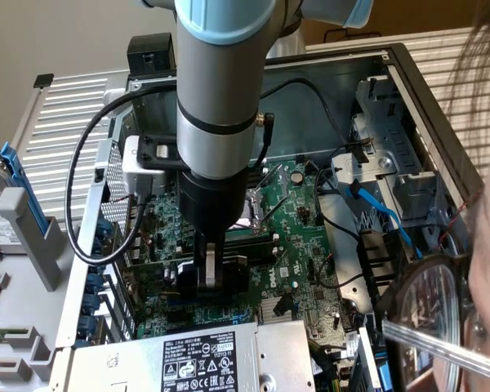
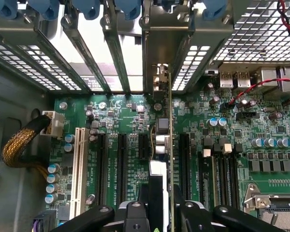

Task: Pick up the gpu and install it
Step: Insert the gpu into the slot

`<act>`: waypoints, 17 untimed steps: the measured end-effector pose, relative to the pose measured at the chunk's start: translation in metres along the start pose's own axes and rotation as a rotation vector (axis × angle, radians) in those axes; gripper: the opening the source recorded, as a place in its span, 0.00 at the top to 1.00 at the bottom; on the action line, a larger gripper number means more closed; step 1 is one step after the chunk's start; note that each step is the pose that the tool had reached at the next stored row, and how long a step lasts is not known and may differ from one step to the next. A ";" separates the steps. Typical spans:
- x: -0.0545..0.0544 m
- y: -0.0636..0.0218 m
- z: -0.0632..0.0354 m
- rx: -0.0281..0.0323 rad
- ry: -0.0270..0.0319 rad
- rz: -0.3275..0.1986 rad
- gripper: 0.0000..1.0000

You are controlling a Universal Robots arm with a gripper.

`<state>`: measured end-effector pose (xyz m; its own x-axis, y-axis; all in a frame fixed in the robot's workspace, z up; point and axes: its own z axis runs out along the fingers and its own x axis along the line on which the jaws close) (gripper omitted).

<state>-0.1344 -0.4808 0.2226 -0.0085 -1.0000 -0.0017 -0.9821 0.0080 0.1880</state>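
Note:
The gpu [image 2: 170,145] stands edge-on between my fingers, a thin green board whose silver end bracket [image 2: 159,77] reaches up to the case's rear slot openings. My gripper [image 2: 163,212] is shut on it. From the exterior view the gripper [image 1: 210,278] hangs straight down inside the open computer case, with its own black parts showing on either side of the finger, low over the green motherboard [image 1: 298,237]. The card sits between two black expansion slots [image 2: 122,164]; I cannot tell whether its edge touches a slot.
A labelled power supply [image 1: 200,363] lies at the front. The drive cage [image 1: 392,163] and a blue cable [image 1: 376,208] stand at the exterior view's right, beside a person's head with glasses [image 1: 474,286]. A white slot [image 2: 79,169], a braided cable [image 2: 19,145] and the CPU socket [image 2: 275,212] flank the card.

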 end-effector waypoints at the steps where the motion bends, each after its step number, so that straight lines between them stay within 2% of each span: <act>1: 0.000 0.0000 0.0000 0.0000 0.0001 0.000 0.71; 12: 0.000 -0.0001 0.0001 0.0005 0.0007 0.000 0.71; 14: 0.000 0.0000 0.0010 0.0037 0.0026 0.001 0.71; 17: 0.000 -0.0001 0.0028 0.0133 0.0068 0.002 0.71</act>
<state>-0.1348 -0.4807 0.2199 -0.0089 -0.9999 0.0053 -0.9845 0.0097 0.1749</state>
